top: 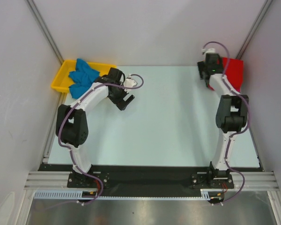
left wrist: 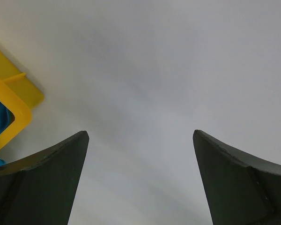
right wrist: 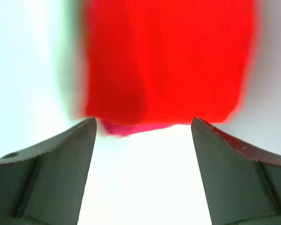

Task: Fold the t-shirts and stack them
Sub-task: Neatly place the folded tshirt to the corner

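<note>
A crumpled blue t-shirt (top: 84, 75) lies in the yellow tray (top: 60, 79) at the far left; a sliver of it shows in the left wrist view (left wrist: 0, 117). A folded red t-shirt (top: 234, 71) lies at the far right, filling the right wrist view (right wrist: 168, 61), with a magenta-pink edge (right wrist: 131, 127) under it. A faint green edge (right wrist: 68, 70) shows at its left side. My left gripper (top: 125, 100) is open and empty over bare table right of the tray. My right gripper (top: 207, 70) is open and empty just short of the red shirt.
The pale table (top: 168, 117) is walled by white panels on three sides. The tray's corner (left wrist: 16, 101) shows left of my left fingers. A black strip (top: 150, 176) with both arm bases runs along the near edge.
</note>
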`<action>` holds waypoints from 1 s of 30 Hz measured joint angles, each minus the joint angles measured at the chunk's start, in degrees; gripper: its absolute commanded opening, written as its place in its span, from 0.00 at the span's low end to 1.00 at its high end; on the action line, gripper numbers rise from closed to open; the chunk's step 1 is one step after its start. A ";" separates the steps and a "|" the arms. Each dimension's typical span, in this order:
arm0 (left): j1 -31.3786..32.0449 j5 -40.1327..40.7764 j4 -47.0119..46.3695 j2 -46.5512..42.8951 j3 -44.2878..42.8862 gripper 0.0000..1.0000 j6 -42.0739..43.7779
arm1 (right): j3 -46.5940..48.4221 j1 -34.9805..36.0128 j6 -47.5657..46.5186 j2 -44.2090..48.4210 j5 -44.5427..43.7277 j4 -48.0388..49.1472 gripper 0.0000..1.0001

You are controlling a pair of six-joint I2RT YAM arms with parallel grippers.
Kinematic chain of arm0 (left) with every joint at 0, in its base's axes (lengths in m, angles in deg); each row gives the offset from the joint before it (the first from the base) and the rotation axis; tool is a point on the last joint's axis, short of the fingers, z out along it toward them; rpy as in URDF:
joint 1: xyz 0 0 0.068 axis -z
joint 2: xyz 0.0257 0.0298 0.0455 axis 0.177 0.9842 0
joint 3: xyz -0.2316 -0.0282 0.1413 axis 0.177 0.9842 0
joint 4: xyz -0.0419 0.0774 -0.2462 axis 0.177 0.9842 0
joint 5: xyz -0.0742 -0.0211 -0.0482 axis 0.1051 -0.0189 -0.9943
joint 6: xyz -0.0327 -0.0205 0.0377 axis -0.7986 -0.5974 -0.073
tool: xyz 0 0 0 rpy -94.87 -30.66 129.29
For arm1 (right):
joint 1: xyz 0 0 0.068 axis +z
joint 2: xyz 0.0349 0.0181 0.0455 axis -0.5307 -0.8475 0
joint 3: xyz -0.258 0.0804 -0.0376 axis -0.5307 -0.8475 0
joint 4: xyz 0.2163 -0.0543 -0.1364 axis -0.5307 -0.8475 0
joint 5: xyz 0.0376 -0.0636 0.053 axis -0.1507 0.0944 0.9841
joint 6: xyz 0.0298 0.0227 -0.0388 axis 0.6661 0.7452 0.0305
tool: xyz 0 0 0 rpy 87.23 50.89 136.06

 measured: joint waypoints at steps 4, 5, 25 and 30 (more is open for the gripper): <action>-0.11 -1.33 0.11 -0.63 0.46 1.00 0.04 | 0.50 8.61 -4.83 -3.32 -3.98 2.58 0.81; -0.20 -1.75 0.09 -0.66 0.46 1.00 0.04 | 2.03 9.81 -5.90 -5.44 -5.29 2.86 0.79; -2.08 -3.78 0.55 -0.66 0.44 1.00 0.09 | 0.37 9.77 -20.79 -17.18 -21.64 17.05 0.00; -2.08 -3.85 0.63 -0.66 0.42 1.00 0.07 | -2.36 9.66 -21.92 -15.23 -21.97 18.71 0.00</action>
